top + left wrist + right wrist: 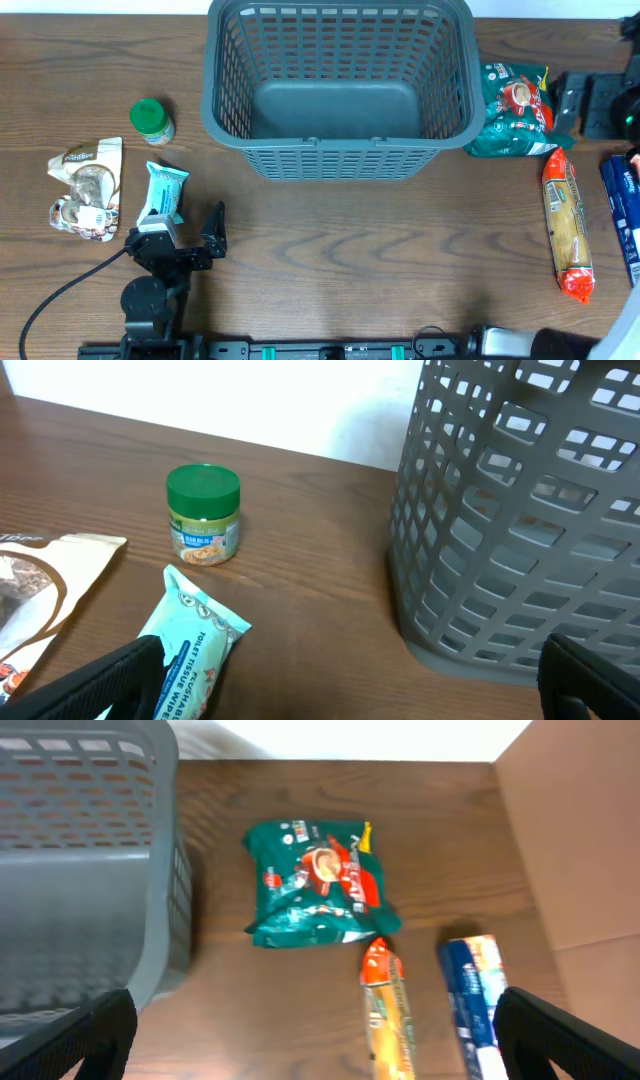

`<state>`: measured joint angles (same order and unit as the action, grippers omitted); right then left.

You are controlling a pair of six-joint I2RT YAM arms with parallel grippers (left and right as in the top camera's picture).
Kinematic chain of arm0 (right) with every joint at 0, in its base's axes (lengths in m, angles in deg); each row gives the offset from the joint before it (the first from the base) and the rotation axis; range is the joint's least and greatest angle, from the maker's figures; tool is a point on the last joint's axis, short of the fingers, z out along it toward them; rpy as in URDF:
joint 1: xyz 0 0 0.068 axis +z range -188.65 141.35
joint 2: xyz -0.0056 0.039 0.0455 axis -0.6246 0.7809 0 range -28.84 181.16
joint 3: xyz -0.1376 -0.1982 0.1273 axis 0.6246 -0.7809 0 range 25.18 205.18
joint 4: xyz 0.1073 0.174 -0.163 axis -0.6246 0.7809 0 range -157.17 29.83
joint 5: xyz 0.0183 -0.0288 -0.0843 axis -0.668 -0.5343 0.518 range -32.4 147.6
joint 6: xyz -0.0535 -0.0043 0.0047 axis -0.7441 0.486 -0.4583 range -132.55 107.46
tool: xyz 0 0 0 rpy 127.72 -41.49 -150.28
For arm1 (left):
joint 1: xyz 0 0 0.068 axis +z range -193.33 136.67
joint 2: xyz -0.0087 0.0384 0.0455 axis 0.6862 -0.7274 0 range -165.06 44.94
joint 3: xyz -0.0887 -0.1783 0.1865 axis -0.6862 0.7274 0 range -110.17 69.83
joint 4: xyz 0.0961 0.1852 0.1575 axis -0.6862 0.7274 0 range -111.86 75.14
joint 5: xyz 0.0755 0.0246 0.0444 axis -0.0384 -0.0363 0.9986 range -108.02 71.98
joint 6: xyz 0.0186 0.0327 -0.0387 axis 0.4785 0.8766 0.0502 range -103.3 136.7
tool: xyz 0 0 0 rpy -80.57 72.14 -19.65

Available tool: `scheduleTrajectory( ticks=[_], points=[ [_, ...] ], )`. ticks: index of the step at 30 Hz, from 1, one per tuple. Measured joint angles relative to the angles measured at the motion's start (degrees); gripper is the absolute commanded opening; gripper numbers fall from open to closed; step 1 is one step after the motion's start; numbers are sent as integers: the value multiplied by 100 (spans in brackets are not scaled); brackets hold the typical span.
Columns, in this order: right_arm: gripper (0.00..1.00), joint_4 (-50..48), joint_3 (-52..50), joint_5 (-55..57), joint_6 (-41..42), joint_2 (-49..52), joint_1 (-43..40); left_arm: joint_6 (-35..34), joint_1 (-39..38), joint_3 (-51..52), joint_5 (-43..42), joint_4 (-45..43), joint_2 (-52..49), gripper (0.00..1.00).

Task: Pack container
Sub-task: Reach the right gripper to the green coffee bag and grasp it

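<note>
The dark grey slotted basket stands empty at the back middle; its wall shows in the left wrist view and in the right wrist view. My left gripper is open and empty at the front left. Its left finger is at the near end of a teal wipes packet. My right gripper is open wide and empty, high above the table right of the basket. A green snack packet lies below it.
A green-lidded jar and a beige snack bag lie at the left. An orange packet and a blue packet lie at the right. Black hardware sits at the far right.
</note>
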<state>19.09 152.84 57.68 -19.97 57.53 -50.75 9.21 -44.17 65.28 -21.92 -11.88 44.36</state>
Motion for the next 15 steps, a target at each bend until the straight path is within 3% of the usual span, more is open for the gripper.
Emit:
scheduleTrajectory(
  ticks=[15],
  points=[
    [99, -1139, 20, -728, -315, 1880, -409, 0, -2, 0, 0, 0, 0, 98]
  ],
)
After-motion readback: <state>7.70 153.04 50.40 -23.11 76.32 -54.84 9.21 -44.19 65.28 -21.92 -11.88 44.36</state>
